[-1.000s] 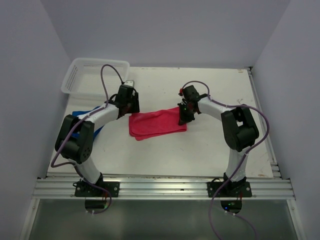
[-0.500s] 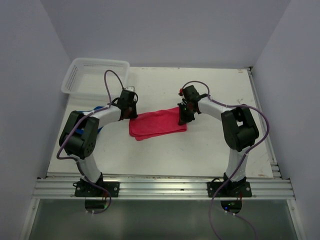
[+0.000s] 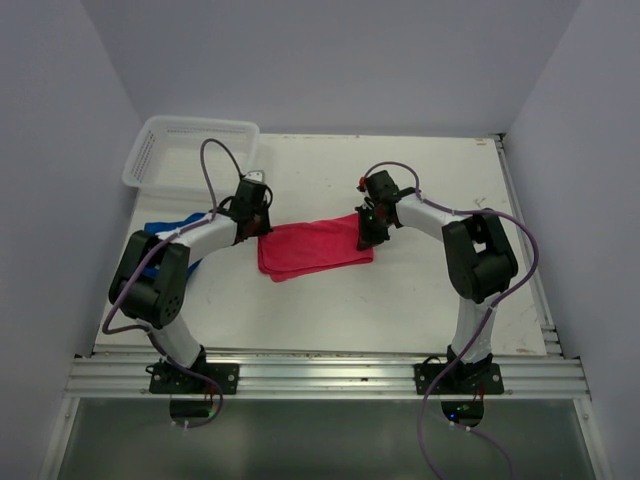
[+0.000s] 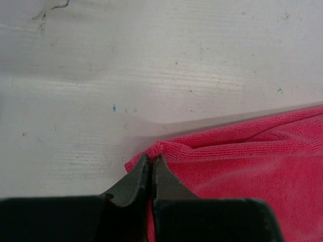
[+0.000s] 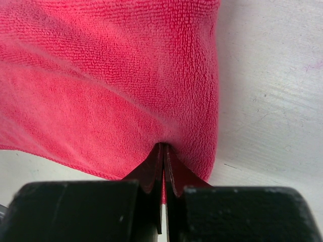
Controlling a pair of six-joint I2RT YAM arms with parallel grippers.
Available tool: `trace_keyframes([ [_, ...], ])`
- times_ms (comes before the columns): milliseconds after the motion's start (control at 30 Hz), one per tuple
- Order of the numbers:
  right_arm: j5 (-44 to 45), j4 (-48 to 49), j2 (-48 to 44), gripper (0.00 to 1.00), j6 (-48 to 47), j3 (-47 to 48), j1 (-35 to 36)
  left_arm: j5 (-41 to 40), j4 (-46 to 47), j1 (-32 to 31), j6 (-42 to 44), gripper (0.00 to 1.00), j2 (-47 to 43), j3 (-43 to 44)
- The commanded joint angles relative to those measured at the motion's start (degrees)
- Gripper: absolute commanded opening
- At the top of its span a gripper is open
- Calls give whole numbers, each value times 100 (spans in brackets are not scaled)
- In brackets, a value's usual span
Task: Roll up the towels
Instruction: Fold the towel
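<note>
One red towel [image 3: 315, 247] lies mid-surface [image 3: 430, 290], a folded, fuzzy rectangle set slightly askew and softly creased. The left pincer [image 4: 151, 162] is clamped tight on its left corner, and the right pincer [image 5: 163, 151] is closed, pinching a fold at its right edge. One blue towel [image 3: 160, 228] peeks from behind the left arm. One white basket [image 3: 190, 150] sits at the far-left corner.

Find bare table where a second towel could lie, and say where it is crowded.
Bare: the far strip between basket and right edge, beyond the red towel; the near strip between red towel and rail. Crowded: the left side, with basket, blue towel and left arm.
</note>
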Motion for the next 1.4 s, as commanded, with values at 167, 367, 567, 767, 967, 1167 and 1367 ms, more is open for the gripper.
trace_keyframes([
  [167,224,-80,205,0,-204,-47,-85,-474,113,52,-26,0,-450,-153],
  [367,154,-54,249,0,-195,-30,-85,-685,69,52,-8,1,-424,-250],
  [567,-213,-10,127,1,-256,84,-85,-492,192,43,18,27,-344,-258],
  [767,-812,104,-286,17,-265,129,-85,-465,139,43,44,38,-581,-215],
  [967,-980,-141,-577,25,-195,461,-94,-668,-168,43,80,43,-942,-188],
  [1167,-638,-265,-419,14,-11,1050,-199,-89,-21,43,-157,45,-1486,-793],
  [1367,-453,-256,178,0,121,1683,-278,422,411,-299,-518,45,-1988,-1786],
])
